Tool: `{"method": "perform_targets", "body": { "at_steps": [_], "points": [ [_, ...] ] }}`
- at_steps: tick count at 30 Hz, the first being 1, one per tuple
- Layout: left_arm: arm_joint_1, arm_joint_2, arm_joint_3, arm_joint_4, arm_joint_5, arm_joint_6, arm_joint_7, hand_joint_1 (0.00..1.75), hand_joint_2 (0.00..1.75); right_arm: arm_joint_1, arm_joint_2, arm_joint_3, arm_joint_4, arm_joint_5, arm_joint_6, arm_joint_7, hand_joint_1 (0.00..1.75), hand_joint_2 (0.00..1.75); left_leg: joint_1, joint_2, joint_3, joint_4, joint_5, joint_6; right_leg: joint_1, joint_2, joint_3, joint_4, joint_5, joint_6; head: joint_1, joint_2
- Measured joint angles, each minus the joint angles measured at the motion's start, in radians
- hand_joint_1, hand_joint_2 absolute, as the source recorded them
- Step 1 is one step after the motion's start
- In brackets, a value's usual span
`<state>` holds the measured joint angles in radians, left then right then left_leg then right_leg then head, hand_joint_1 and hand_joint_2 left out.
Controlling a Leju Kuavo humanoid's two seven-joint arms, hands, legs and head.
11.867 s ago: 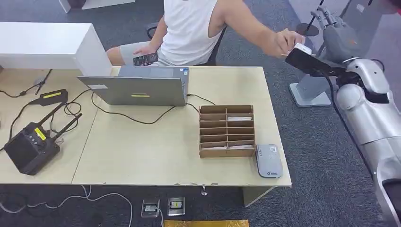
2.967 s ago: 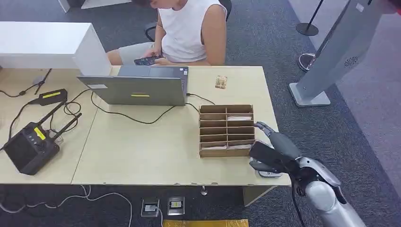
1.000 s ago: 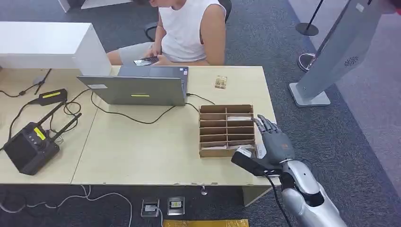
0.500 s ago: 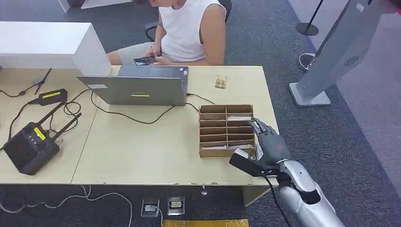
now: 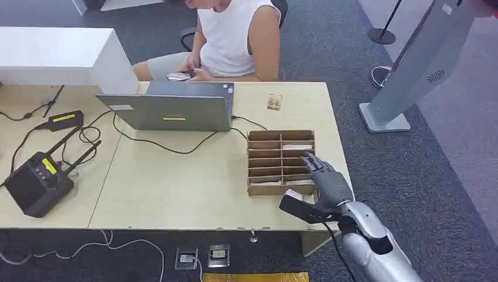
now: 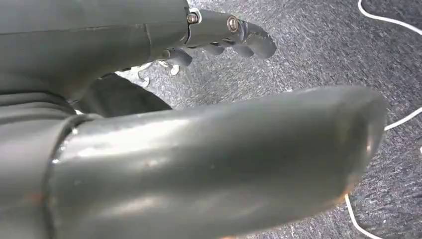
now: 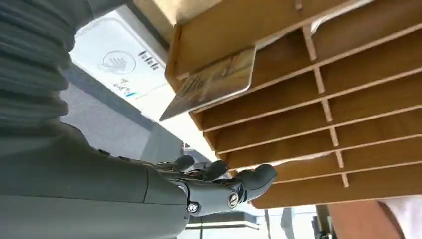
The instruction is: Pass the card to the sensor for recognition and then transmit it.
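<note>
A gold-patterned card (image 7: 214, 82) lies half inside an end slot of the wooden slotted rack (image 7: 323, 104), its near end sticking out into the air. My right hand (image 5: 329, 181) hovers over the rack's (image 5: 281, 136) right column, fingers (image 7: 224, 179) stretched out and apart from the card. The white card sensor (image 7: 119, 62) lies on the table right beside the rack, under my wrist. My left hand (image 6: 199, 164) hangs over grey carpet, holding nothing, with its fingers (image 6: 234, 35) loosely bent.
A second small card (image 5: 274, 101) lies on the table (image 5: 176, 194) behind the rack. A laptop (image 5: 170, 108) with cables stands mid-table, and a person (image 5: 235, 35) sits behind it looking at a phone. A black radio unit (image 5: 38, 179) sits far left and a grey kiosk (image 5: 411, 70) stands to the right.
My right hand has moved from high up near the person down and leftward over the rack's right column. The person has drawn back the arm that reached toward my hand, and a second small card now lies behind the rack; the other things on the table have stayed put.
</note>
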<state>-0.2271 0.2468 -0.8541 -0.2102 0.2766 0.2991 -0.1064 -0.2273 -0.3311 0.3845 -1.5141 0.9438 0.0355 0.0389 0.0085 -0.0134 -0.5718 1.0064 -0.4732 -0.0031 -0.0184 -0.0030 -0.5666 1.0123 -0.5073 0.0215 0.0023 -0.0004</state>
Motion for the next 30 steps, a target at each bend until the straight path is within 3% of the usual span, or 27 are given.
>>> {"method": "perform_targets", "body": {
  "at_steps": [1, 2, 20, 30],
  "points": [
    [-0.001, 0.000, 0.000, 0.000, -0.001, -0.002, 0.000, 0.00, 0.00, 0.000, 0.000, 0.000, 0.000, -0.002, 0.001, 0.001, 1.68, 1.75, 0.000, 0.000, 0.000, 0.000, 0.000, 0.000, 0.000, 0.000, 0.000, 0.000, 0.000, 0.000, 0.000, 0.000],
    [-0.002, 0.000, 0.000, 0.000, -0.003, -0.003, 0.000, 0.00, 0.00, 0.000, 0.000, 0.001, 0.000, -0.005, 0.003, 0.003, 1.75, 1.75, 0.000, 0.000, 0.000, 0.000, 0.000, 0.000, 0.000, 0.000, 0.000, 0.000, 0.000, 0.000, 0.000, 0.000],
    [-0.014, 0.002, 0.000, 0.000, -0.016, -0.006, 0.006, 0.00, 0.00, -0.005, 0.001, 0.018, 0.000, -0.041, 0.021, 0.045, 1.75, 1.75, 0.000, 0.000, 0.000, 0.000, 0.000, 0.000, 0.000, 0.000, 0.000, 0.000, 0.000, 0.000, 0.000, 0.000],
    [-0.014, 0.002, 0.000, 0.000, -0.024, -0.001, 0.006, 0.00, 0.00, -0.036, 0.000, 0.020, 0.009, -0.008, -0.073, 0.021, 1.75, 1.75, 0.000, 0.000, 0.000, 0.000, 0.000, 0.000, 0.000, 0.000, 0.000, 0.000, 0.000, 0.000, 0.000, 0.000]
  ]
}}
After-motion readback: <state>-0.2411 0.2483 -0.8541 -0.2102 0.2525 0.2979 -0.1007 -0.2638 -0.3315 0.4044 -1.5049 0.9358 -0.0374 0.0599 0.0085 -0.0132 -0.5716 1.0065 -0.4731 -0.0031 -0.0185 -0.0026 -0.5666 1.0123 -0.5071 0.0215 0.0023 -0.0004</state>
